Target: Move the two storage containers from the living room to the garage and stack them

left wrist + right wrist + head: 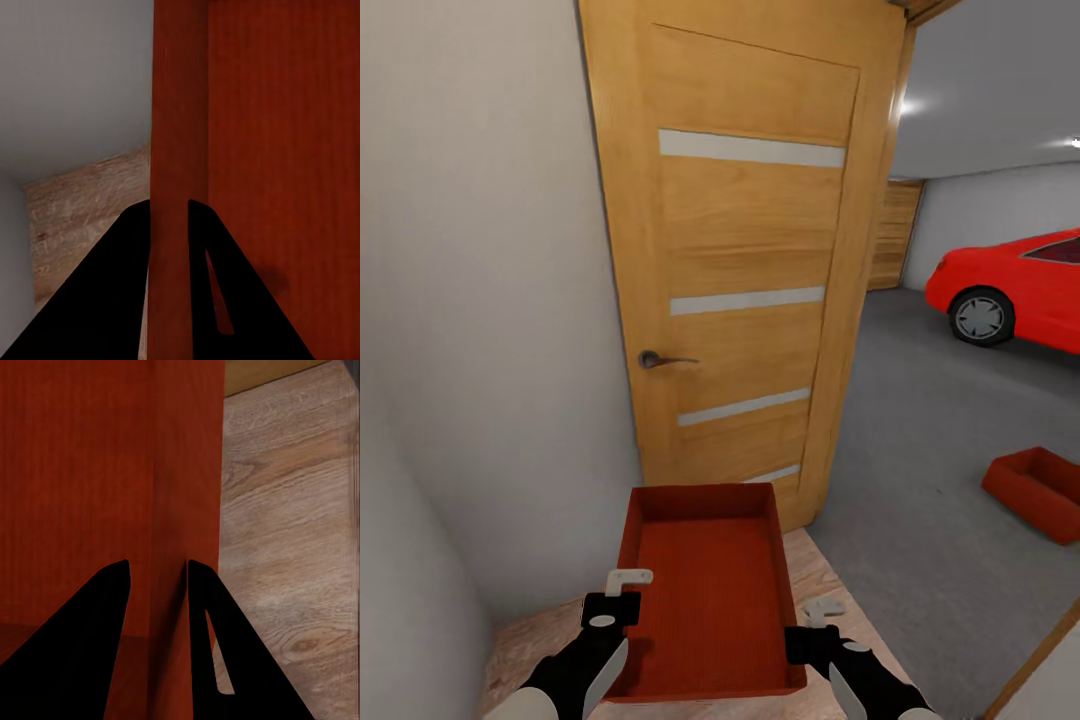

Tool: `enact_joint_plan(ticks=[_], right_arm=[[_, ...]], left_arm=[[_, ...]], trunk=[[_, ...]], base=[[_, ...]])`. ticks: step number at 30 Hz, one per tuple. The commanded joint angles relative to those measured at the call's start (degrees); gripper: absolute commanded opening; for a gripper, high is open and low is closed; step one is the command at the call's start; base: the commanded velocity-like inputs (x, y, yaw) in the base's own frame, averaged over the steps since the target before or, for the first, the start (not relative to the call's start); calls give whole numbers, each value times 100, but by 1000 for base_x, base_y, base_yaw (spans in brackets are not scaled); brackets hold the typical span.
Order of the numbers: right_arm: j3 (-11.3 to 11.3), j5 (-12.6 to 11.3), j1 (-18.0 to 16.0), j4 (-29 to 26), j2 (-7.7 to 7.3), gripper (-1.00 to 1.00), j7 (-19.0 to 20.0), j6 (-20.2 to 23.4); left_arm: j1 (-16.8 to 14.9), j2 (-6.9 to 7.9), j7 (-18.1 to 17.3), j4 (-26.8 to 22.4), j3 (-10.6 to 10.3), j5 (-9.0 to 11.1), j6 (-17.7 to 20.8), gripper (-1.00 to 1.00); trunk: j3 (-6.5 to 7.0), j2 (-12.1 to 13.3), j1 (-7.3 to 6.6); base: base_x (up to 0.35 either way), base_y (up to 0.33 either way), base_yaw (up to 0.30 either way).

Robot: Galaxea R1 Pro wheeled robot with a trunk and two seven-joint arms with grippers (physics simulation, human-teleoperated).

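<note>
while the robot is facing a doorway, the held storage container [705, 590] is sitting low in the middle of the head view, its long axis running straight away from the robot toward the wooden door [745, 250], its open top facing up and its ribbed bottom showing. the far short wall is lying just short of the door's foot.

underneath it, light wood-plank flooring [550, 635] is ending at the threshold, and beyond that the grey concrete floor [920, 420] of the garage is stretching off to the right. the door, with its pale glass slats and dark handle [660, 359], is standing open against a white wall [480, 300]. a red car [1020, 290] is parked far back on the right, and ceiling lights are glowing above it. the second storage container [1040, 492] is resting on the concrete, well apart from the held one, off to the right.

the left tool [622, 590] is clenching the container's left long wall, near the robot's end; in the left wrist view its dark fingers [217, 285] are straddling that wall, one inside and one outside. the right tool [815, 618] is grasping the right long wall the same way, with its fingers [214, 652] pinching the wall [169, 510] on either side, wood planks lying beyond.
</note>
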Motion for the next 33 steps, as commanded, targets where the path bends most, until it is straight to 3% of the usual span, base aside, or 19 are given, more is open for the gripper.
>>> enact_joint_plan(ticks=[1,19,33], right_arm=[[-1,-30,-6,-52,-4,-100,41,-136],[-1,-30,-6,-51,-8,-100,41,-136],[-1,-30,-6,-50,-4,-100,41,-136]], left_arm=[[-1,16,59,240,-133,174,28,-100],[-1,16,59,240,-141,174,27,-100],[-1,13,59,249,-141,166,28,-100]], trunk=[[-7,-5,1],[46,-5,1],[120,-5,1]], base=[[45,49,-285],[9,4,-280],[298,69,-258]])
